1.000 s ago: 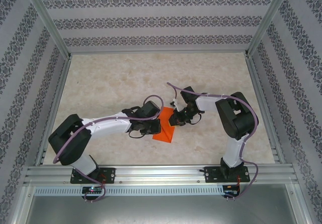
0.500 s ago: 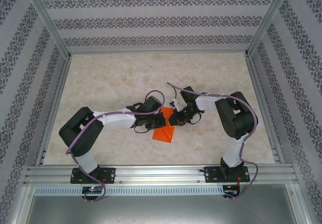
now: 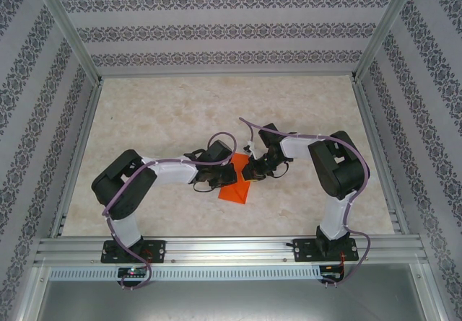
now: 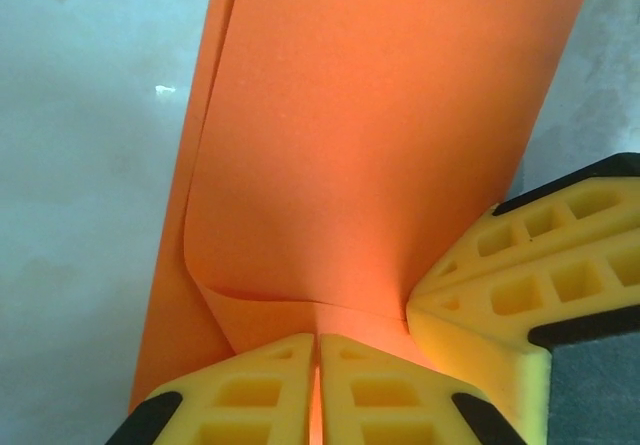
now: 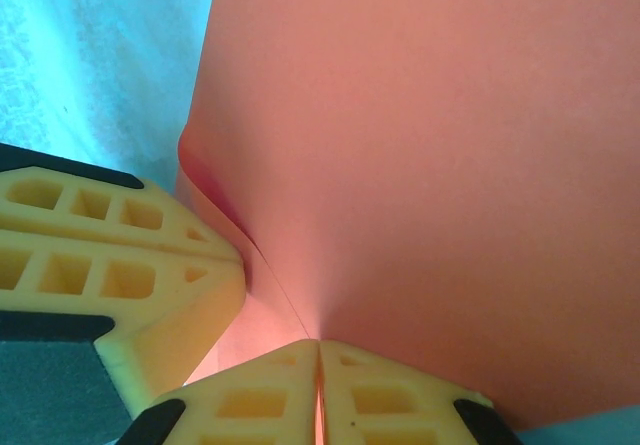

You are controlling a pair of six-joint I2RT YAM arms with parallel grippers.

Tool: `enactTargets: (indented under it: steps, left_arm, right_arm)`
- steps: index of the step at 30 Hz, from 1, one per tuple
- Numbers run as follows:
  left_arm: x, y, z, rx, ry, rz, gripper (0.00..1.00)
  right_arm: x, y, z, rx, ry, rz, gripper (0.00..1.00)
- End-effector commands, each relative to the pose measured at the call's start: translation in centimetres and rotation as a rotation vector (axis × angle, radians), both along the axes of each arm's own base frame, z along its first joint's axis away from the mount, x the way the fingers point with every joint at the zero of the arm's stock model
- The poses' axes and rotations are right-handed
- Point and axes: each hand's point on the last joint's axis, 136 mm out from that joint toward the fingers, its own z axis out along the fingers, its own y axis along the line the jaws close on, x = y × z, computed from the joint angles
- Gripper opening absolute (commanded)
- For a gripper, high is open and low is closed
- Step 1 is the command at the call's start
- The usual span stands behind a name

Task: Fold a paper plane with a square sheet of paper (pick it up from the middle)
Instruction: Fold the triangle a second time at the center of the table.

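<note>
Pinching the paper [image 3: 237,190] from both sides, the two arms meet near the middle of the table [image 3: 173,112], a little toward its near edge; the left gripper [image 4: 318,360] comes in from the left and the right gripper [image 5: 318,360] from the right, their tips just beside each other over the upper part of the orange piece; from above, the lower part of the paper juts toward the near edge with a broad, nearly straight edge, and whether it rests on the marbled top I cannot tell.

Seen from the left wrist, that gripper's yellow fingers [image 4: 255,395] are pressed together with a thin orange edge caught in the seam between them; above them the paper bends up in a soft curl and spreads away as a broad, smooth flap, with a second layer showing along its left side; the other gripper's yellow fingers [image 4: 500,285] touch the paper at the right, close beside.

Seen from the right wrist, its own fingers [image 5: 390,405] are likewise pressed tight on the paper's edge; the paper rises from them as a wide orange face; the left gripper's fingers [image 5: 120,255] bear against a fold at the left.
</note>
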Motion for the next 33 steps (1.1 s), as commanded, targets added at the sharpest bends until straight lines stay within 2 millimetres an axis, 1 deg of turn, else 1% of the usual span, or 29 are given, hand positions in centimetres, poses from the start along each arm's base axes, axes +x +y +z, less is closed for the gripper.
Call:
enactTargets:
  steps: [1,3,4,6,8,10,14,17,19,21,26,29,33]
  left_arm:
    - [1.5,0.5,2.2,-0.019,-0.07,0.043,0.12]
    - [2.4,0.4,3.6,-0.027,-0.12,0.048,0.12]
    - [2.8,0.4,4.0,-0.026,-0.141,0.051,0.12]
    - [3.4,0.5,4.0,-0.008,-0.157,0.063,0.12]
    - [3.6,0.5,3.0,0.001,-0.145,0.069,0.11]
    - [3.3,0.5,1.5,0.015,-0.109,0.068,0.09]
    - [2.4,1.7,-1.2,0.05,-0.066,0.094,0.09]
    - [1.8,2.4,-2.6,0.086,-0.044,0.09,0.09]
    - [1.6,2.6,-2.9,0.095,-0.039,0.092,0.09]
    - [1.7,2.4,-2.4,0.084,-0.046,0.086,0.09]
    - [2.8,1.5,1.4,0.048,-0.118,0.05,0.11]
    - [3.1,1.0,2.4,0.046,-0.127,0.025,0.11]
    - [3.1,-0.3,4.7,-0.049,-0.16,0.0,0.14]
  right_arm:
    - [-0.2,-1.0,-2.9,-0.087,0.015,0.002,0.1]
    - [-0.2,-1.0,-3.1,-0.089,0.02,0.002,0.1]
    - [-0.3,-1.0,-3.1,-0.09,0.024,0.003,0.1]
    - [-0.4,-1.0,-3.1,-0.088,0.027,0.002,0.1]
    - [-0.4,-1.0,-3.2,-0.088,0.027,0.001,0.1]
    - [-0.4,-1.0,-3.3,-0.092,0.032,0.001,0.1]
    - [-0.4,-1.1,-3.3,-0.096,0.031,-0.001,0.1]
    - [-0.4,-1.1,-3.4,-0.098,0.035,-0.002,0.1]
    - [-0.4,-1.2,-3.5,-0.1,0.037,-0.002,0.1]
    - [-0.4,-1.1,-3.5,-0.101,0.037,-0.002,0.1]
    - [-0.3,-1.1,-3.5,-0.101,0.035,-0.002,0.1]
    - [-0.4,-1.2,-3.5,-0.1,0.039,-0.002,0.1]
    - [-0.4,-1.2,-3.5,-0.1,0.037,-0.002,0.1]
